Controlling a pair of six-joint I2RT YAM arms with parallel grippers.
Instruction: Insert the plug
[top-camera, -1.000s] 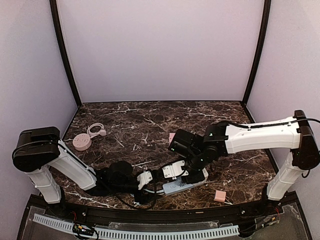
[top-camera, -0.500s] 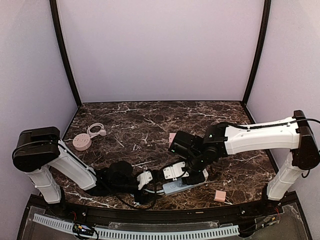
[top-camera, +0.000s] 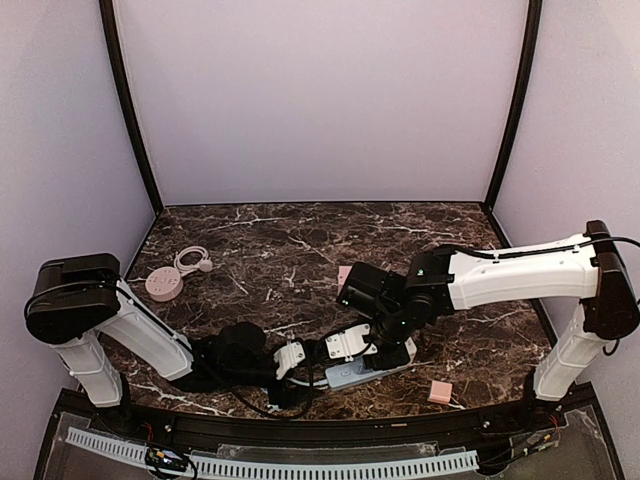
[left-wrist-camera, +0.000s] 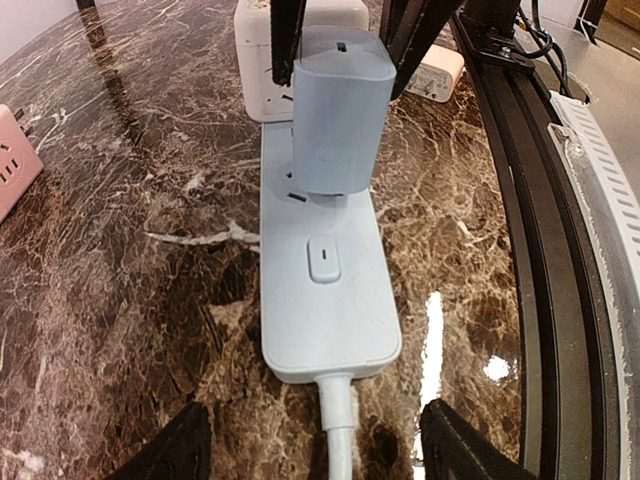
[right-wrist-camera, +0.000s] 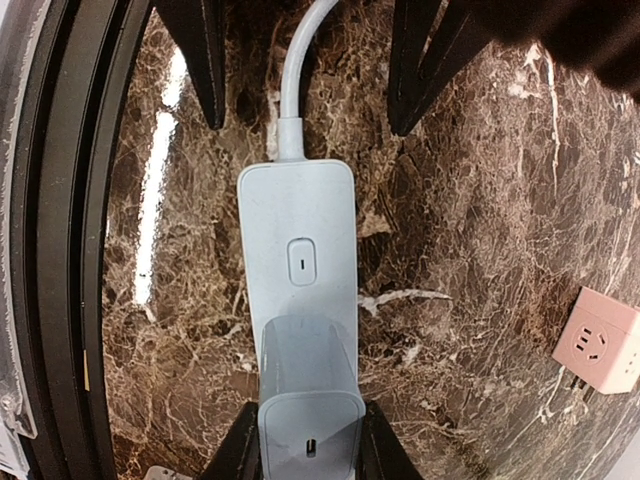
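Your right gripper (right-wrist-camera: 310, 445), clamped on the boxy blue-grey plug (left-wrist-camera: 340, 110), is sinking slightly lower onto the flat pale-blue plastic power strip (left-wrist-camera: 325, 300); seating is nearing. Your left gripper (left-wrist-camera: 320, 450) is waiting, jaws apart, astride its white cord (left-wrist-camera: 337, 445).

The table (top-camera: 260, 235) carries one power strip (top-camera: 352, 374), lying along the near edge, with one button (left-wrist-camera: 323, 258) on its top. One plug (left-wrist-camera: 340, 110) stands over the strip. There are two pink cube sockets: the near cube (top-camera: 438, 392) sits by the near edge toward the right corner, and the far cube (top-camera: 343, 273) sits around the middle of the table. One round pink socket (top-camera: 162, 284) lies by the left edge, with one coiled white cable (top-camera: 190, 262) beside it. Two arms reach over the table, the left arm (top-camera: 140, 335) and the right arm (top-camera: 520, 272).
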